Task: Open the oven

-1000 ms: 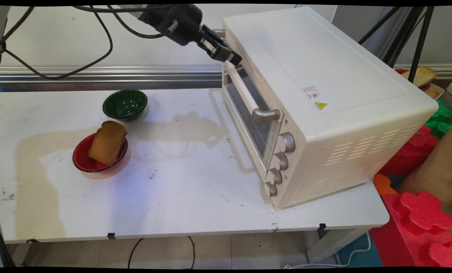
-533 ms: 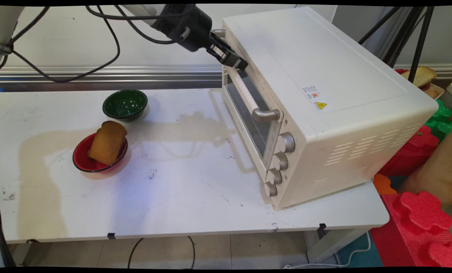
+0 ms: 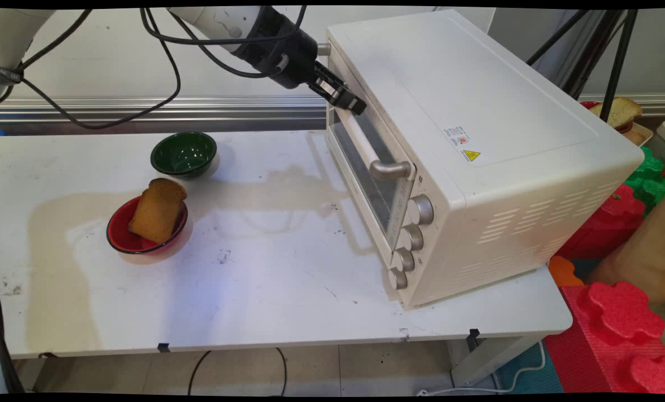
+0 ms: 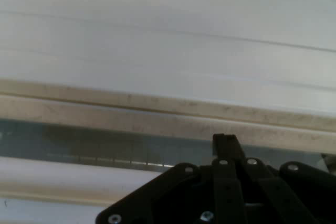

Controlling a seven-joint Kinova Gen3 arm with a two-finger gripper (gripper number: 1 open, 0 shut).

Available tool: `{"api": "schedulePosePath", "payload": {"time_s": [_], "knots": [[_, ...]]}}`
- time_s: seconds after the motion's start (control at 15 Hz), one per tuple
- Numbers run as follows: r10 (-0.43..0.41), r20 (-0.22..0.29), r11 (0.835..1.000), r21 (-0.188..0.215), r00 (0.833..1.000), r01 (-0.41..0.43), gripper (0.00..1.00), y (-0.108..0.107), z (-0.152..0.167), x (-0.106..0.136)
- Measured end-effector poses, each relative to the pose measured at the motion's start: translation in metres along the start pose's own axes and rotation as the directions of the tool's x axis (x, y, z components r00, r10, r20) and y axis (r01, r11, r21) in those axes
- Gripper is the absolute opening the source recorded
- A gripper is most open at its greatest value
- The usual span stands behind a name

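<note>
My black gripper [image 3: 354, 105] is shut with nothing in it. Its tip rests against the top edge of the closed door [image 3: 372, 178] of a cream toaster oven [image 3: 477, 111], just above the far end of the white bar handle [image 3: 364, 142]. In the hand view the closed fingertips [image 4: 224, 139] point at the seam above the door's glass [image 4: 79, 142]. A slice of toast [image 3: 158, 209] leans in a red bowl [image 3: 117, 243] on the left of the table. Behind it stands a green bowl [image 3: 184, 153] with nothing in it.
The oven fills the right half of the white table [image 3: 254, 279], with several knobs [image 3: 413, 237] on its near front. Black cables [image 3: 159, 72] hang from the arm over the back left. Red and green foam blocks [image 3: 617, 329] lie off the table's right.
The gripper has slid right and a little down along the top of the oven door, towards the handle's near end. The bowls, the toast and the oven have not moved.
</note>
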Motion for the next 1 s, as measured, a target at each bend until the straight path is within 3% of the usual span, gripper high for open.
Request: {"api": "schedulePosePath", "payload": {"time_s": [0.53, 1.0], "knots": [[-0.042, 0.022, 0.999, 0.032, 0.999, 0.041, 0.0, 0.001, -0.013, -0.022], [-0.025, 0.056, 0.999, 0.05, 0.998, 0.023, 0.0, -0.003, -0.033, -0.051]]}}
